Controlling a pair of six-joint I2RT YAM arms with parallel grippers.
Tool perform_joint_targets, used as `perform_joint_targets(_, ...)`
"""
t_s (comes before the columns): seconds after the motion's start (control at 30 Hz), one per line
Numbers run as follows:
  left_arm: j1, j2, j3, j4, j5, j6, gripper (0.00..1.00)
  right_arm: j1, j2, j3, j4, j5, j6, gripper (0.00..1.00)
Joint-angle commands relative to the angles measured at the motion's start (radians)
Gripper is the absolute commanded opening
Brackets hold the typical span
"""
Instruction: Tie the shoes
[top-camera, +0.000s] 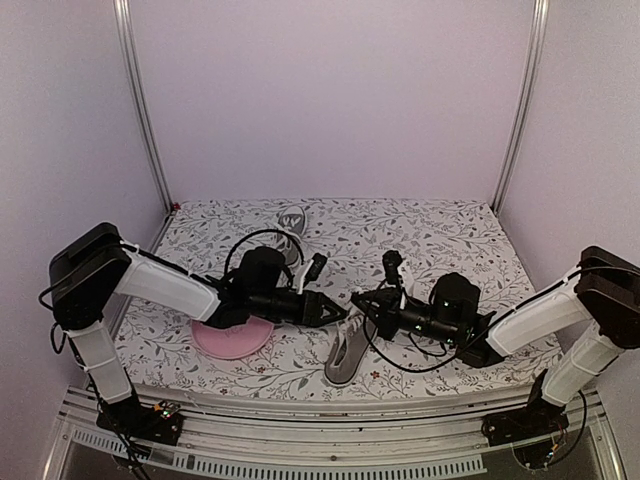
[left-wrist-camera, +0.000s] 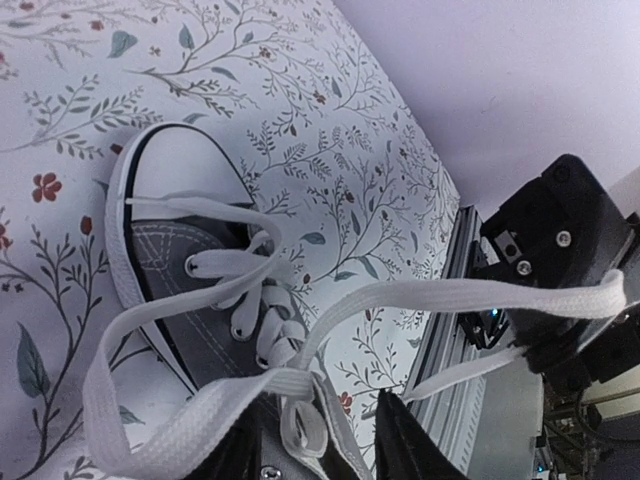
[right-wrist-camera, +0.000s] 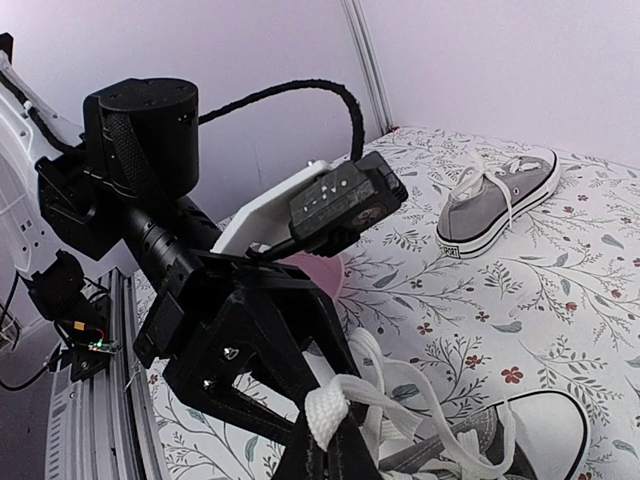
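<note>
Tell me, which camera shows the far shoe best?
Right wrist view: the far shoe stands whole, laces clear. The top view shows it small and distant. The left wrist view shows only the near shoe.

Soft even light, sharp focus

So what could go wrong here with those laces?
The right tool grips just a small fold of lace, so a pull might slip it free. The left tool stands open by a loose loop, which may fall slack. Both tools nearly meet over the near shoe, so they could bump.
</note>
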Motion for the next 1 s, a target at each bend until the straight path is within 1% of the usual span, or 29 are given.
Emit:
perform_joint_targets(0.0,0.012,-0.008,-0.023,-0.018,0.002,-0.016,0.35,0.007,0.021,-0.002,0.050,0.016,0.007,0.02)
perform_joint_targets(0.13,0.012,0.011,-0.019,-0.004,0.017,-0.030,0.28,0.007,0.028,0.001,0.055,0.015,0.007,0.02)
perform_joint_targets(0.33,0.010,0.046,-0.011,0.033,0.048,-0.058,0.12,0.006,0.047,0.002,0.069,0.008,0.010,0.02)
perform_joint_targets(0.53,0.010,0.051,-0.030,0.048,0.051,-0.072,0.09,0.008,0.065,0.005,0.080,0.004,0.013,0.02)
perform_joint_targets(0.63,0.009,0.058,-0.033,0.069,0.059,-0.082,0.06,0.010,0.076,0.006,0.087,-0.001,0.016,0.02)
perform_joint_targets(0.7,0.008,0.060,-0.037,0.092,0.067,-0.092,0.00,0.011,0.081,0.007,0.088,0.000,0.020,0.02)
perform_joint_targets(0.97,0.007,-0.011,-0.092,0.123,0.040,-0.112,0.00,0.023,0.095,0.006,0.107,0.023,0.009,0.02)
